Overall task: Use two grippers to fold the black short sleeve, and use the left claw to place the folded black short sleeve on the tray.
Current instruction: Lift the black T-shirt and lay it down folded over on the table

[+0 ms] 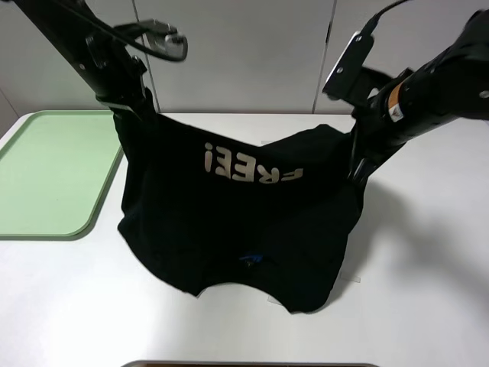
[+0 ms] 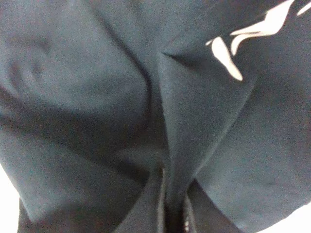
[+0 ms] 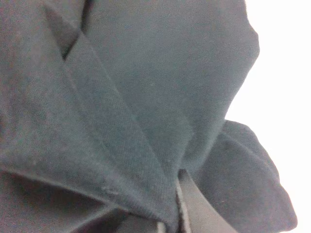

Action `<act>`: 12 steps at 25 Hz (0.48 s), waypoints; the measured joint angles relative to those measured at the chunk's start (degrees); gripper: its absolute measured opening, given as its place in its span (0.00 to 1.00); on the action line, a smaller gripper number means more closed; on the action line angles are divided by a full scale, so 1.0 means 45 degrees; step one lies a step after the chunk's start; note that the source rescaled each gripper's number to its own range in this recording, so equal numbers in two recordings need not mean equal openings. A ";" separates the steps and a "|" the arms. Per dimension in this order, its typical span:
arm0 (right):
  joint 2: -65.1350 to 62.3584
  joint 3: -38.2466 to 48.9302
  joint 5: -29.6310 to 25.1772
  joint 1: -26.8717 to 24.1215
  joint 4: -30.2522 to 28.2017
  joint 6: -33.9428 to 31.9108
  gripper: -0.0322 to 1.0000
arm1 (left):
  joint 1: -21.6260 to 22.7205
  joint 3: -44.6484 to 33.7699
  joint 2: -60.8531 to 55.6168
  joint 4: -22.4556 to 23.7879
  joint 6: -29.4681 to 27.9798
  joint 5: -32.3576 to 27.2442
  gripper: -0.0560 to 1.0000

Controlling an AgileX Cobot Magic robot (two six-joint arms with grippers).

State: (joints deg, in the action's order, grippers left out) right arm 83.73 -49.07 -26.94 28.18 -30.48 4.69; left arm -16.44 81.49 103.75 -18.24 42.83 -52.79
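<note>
The black short sleeve (image 1: 237, 229) hangs between both arms above the white table, its pale "FREE!" lettering upside down and a small blue neck label near its lower edge. My left gripper (image 1: 128, 115) is shut on the shirt's upper left corner. My right gripper (image 1: 357, 164) is shut on the upper right corner. The lower part of the shirt rests on the table. In the left wrist view black cloth (image 2: 146, 121) fills the frame and runs into the pinched jaws. The right wrist view shows folds of the same cloth (image 3: 121, 111) gathered at the jaws. The mint-green tray (image 1: 84, 222) lies at the left.
A white table (image 1: 428, 290) carries everything, with a pale wall of panels behind it. A dark edge shows at the bottom of the exterior high view.
</note>
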 joint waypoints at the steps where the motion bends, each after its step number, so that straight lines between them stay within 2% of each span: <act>1: -0.0500 0.0000 -0.0165 0.0000 0.0000 0.0000 0.03 | 0.0000 0.0000 -0.0363 -0.0233 0.0000 -0.0011 0.05; 5: -0.2384 0.0000 -0.0583 0.0000 -0.0236 -0.0029 0.03 | -0.0458 0.0000 -0.2261 -0.0555 0.0000 0.0044 0.05; 7: -0.4263 0.0000 -0.0955 0.0000 -0.0864 -0.0041 0.03 | -0.0854 0.0000 -0.3257 -0.0582 0.0000 0.0056 0.05; 11: -0.6913 0.0000 -0.0959 0.0000 -0.1927 -0.0052 0.03 | -0.1656 0.0000 -0.5533 -0.0690 0.0000 0.0364 0.05; 12: -0.6913 0.0000 -0.0959 0.0000 -0.1927 -0.0052 0.03 | -0.1735 0.0000 -0.5990 -0.0741 0.0000 0.0476 0.05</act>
State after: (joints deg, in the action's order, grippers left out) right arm 52.62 -49.07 -31.25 28.18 -39.15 4.45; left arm -24.25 81.49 76.80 -21.58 42.83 -50.65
